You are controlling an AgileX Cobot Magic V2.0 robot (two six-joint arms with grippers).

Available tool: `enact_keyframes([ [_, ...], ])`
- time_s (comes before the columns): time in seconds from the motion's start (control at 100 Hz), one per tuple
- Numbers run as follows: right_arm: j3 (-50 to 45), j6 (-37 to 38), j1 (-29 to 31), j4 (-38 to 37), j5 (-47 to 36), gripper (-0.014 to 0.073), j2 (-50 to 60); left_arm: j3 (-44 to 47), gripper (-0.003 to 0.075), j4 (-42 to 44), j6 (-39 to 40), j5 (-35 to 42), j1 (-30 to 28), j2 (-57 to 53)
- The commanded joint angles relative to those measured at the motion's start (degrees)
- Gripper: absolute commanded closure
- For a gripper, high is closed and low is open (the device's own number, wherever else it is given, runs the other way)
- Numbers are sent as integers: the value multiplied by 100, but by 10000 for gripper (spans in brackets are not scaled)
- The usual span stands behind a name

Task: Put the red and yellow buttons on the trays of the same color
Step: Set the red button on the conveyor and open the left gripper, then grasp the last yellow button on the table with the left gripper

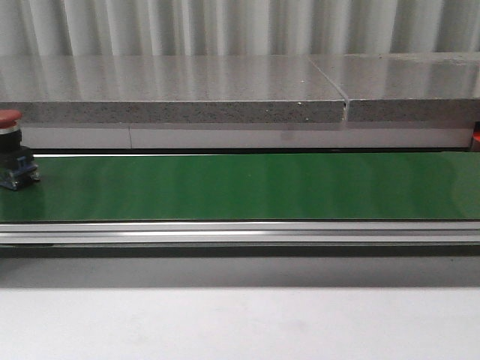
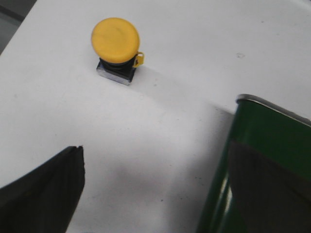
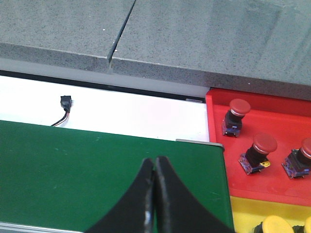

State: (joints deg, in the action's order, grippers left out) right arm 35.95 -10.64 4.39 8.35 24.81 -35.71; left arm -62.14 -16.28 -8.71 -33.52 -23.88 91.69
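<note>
At the far left edge of the green conveyor belt (image 1: 247,186), in the front view, a red button (image 1: 10,157) stands upright. Left wrist view: a yellow button (image 2: 115,48) sits on the white table (image 2: 160,121), the left end effector (image 2: 155,194) spread wide, empty. Right wrist view: the right end effector (image 3: 155,167) is pressed together over the belt; three red buttons (image 3: 235,116) rest in the red tray (image 3: 214,121), yellow ones in the yellow tray (image 3: 243,208).

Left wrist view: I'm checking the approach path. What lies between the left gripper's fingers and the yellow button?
Only bare white table lies between the left gripper and the yellow button.
</note>
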Motion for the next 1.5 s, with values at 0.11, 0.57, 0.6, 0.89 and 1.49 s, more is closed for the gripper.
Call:
enact_keyframes([
  [0.11, 141, -24, -2, 22, -427, 662, 24, -166, 152, -129, 68, 746, -123, 260],
  [0.57, 141, -24, -2, 22, -427, 662, 24, -1273, 152, -56, 56, 782, -123, 1249],
  [0.6, 141, -24, -2, 22, -427, 662, 24, -1363, 152, -56, 56, 771, -123, 1329],
  [0.89, 141, -24, -2, 22, -427, 662, 24, -2226, 152, -31, 28, 459, -123, 1990],
  [1.49, 141, -24, -2, 22, -427, 662, 24, -2500, 665, -31, 28, -105, -123, 2204],
])
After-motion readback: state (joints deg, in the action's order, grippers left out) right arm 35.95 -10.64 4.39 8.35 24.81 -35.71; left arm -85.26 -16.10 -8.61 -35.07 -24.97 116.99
